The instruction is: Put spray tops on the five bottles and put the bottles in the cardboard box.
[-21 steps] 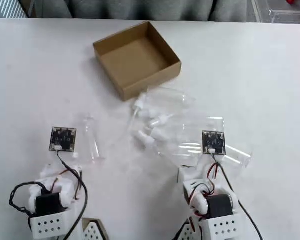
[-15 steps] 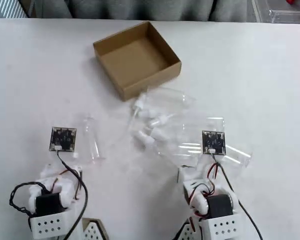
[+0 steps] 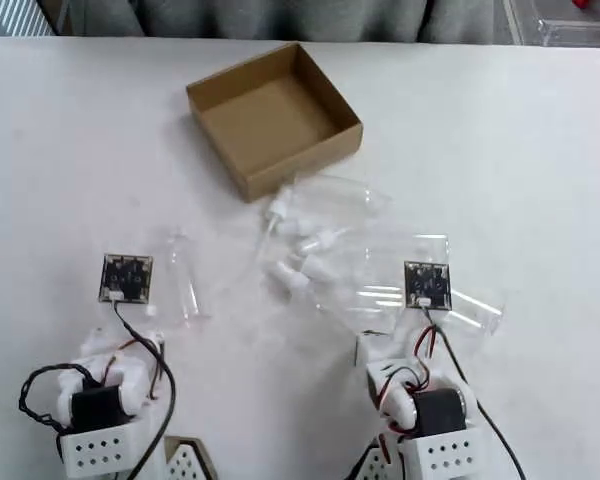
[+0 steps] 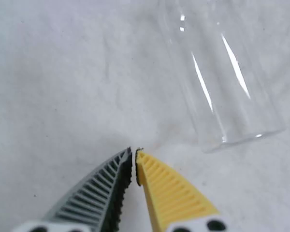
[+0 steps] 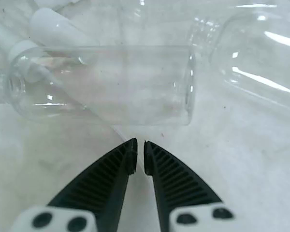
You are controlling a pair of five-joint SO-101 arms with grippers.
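Bottles [image 3: 380,295] lie sideways on the desk [image 3: 520,150] beside the spray tops [image 3: 298,255], none in the cardboard box [image 3: 305,160]. The left end effector [image 4: 134,155] and right end effector [image 5: 137,147] are closed, empty. Clear plastic, probably light and roll-prone: grip across the mid-body.

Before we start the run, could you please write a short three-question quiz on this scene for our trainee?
1. True or false: no bottle lies in the cardboard box yet.
2. Pick one: the left gripper is A) shut on a bottle, B) shut on nothing, C) wide open.
3. Fill the gap: the lone bottle beside the left gripper lies on its ____.

Key: 1 true; 2 B; 3 side.
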